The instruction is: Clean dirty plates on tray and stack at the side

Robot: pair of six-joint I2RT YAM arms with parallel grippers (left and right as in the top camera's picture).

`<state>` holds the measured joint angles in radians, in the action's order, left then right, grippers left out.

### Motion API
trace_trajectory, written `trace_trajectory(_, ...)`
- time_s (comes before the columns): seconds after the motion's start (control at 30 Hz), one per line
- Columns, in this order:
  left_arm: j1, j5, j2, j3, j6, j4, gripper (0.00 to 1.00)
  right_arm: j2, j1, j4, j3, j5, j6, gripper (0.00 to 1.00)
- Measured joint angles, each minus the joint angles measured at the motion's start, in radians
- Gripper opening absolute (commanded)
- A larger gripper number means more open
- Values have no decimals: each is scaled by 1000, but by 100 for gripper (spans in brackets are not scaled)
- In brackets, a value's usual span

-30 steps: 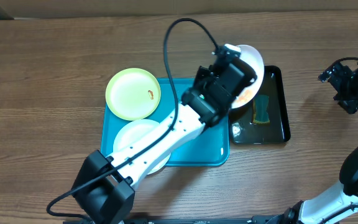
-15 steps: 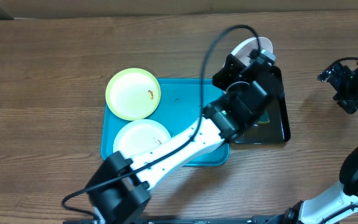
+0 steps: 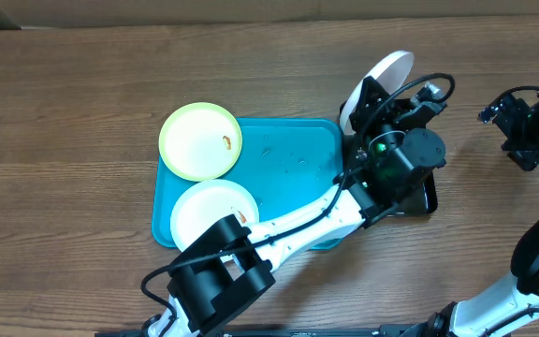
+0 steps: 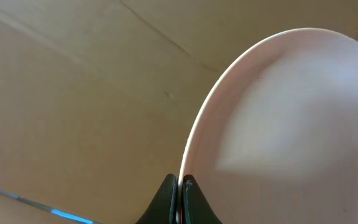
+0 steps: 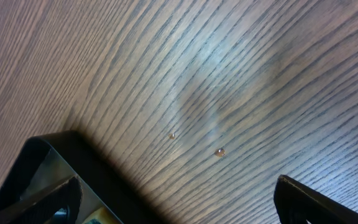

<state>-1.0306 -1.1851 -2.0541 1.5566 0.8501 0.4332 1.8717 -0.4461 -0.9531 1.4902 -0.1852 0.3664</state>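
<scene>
My left gripper is shut on the rim of a white plate, held tilted on edge above the black basin. In the left wrist view the plate fills the right side and its rim sits between my closed fingertips. A pale yellow-green plate with a brown smear lies on the turquoise tray at its upper left corner. A second white plate lies at the tray's lower left. My right gripper is open, over bare table at the far right.
The left arm stretches from the front edge across the tray to the basin and hides most of the basin. In the right wrist view the basin's corner shows at lower left, with small droplets on the wooden table.
My left gripper has swung right and farther back with the white plate, tipping it from nearly flat to on edge. The right arm has not moved.
</scene>
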Motion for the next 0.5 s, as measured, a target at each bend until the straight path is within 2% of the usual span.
trace_trajectory(0.3, -11, -14, 0, 0, 40, 3, 4, 0, 0, 0, 0, -1, 0, 100)
trace_trajectory(0.4, -11, -33, 0, 0, -11, -10, 4, 0, 0, 0, 0, -2, 0, 100)
trace_trajectory(0.5, -10, -47, 0, 1, -91, -90, 4, 0, 0, 0, 0, -1, 0, 100)
